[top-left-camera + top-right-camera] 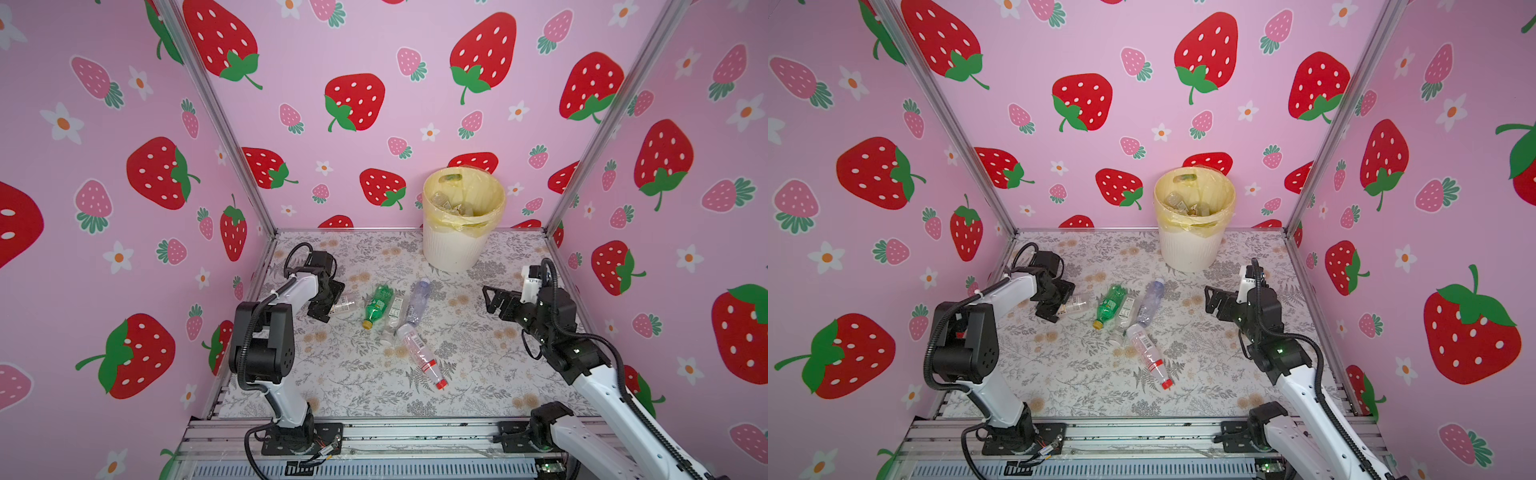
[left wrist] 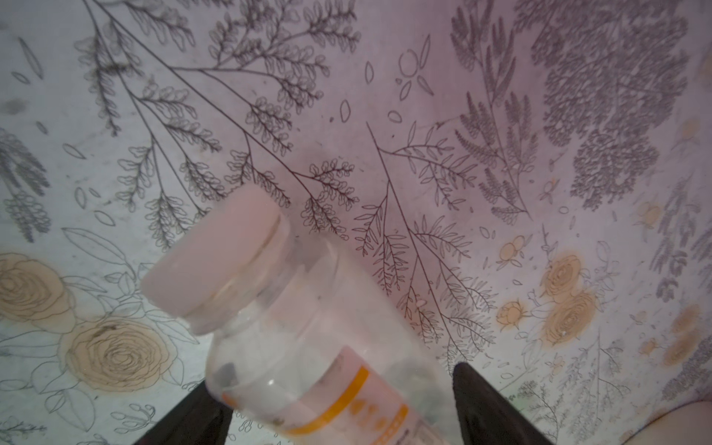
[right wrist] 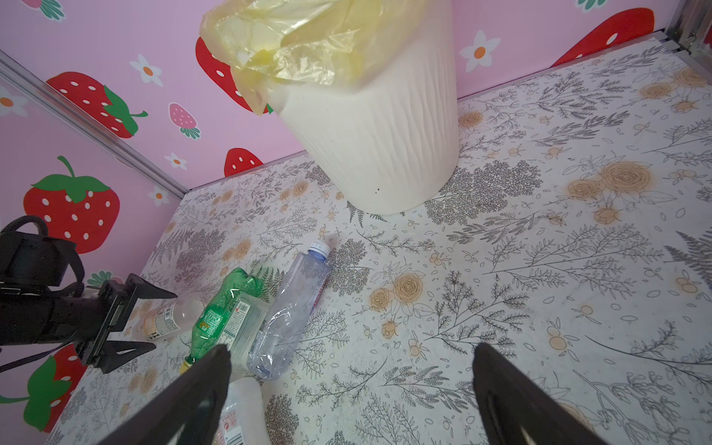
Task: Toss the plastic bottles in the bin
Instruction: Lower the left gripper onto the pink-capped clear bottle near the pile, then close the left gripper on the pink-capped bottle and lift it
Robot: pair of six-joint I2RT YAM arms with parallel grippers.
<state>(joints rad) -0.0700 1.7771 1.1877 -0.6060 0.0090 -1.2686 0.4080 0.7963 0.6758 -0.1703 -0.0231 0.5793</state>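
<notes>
My left gripper (image 1: 328, 303) (image 2: 331, 377) is open around a clear bottle with a white cap and an orange-striped label (image 1: 345, 303) (image 2: 308, 346), low over the left of the table; the bottle lies slanted between the fingers. To its right lie a green bottle (image 1: 377, 305) (image 3: 219, 312), a flat clear one (image 1: 395, 316), a clear blue-capped one (image 1: 417, 301) (image 3: 296, 304) and a red-capped one (image 1: 422, 353) (image 1: 1148, 351). My right gripper (image 1: 490, 299) (image 3: 350, 346) hangs open and empty right of them. The bin (image 1: 453, 249) (image 3: 377, 146) stands at the back with bottles inside.
Pink strawberry walls close off the left, back and right. The bin's yellow liner (image 1: 1196, 199) hangs over its rim. An aluminium rail (image 1: 374, 436) with both arm bases runs along the front edge. The floral table (image 1: 457, 374) lies bare between the bottle cluster and the right arm.
</notes>
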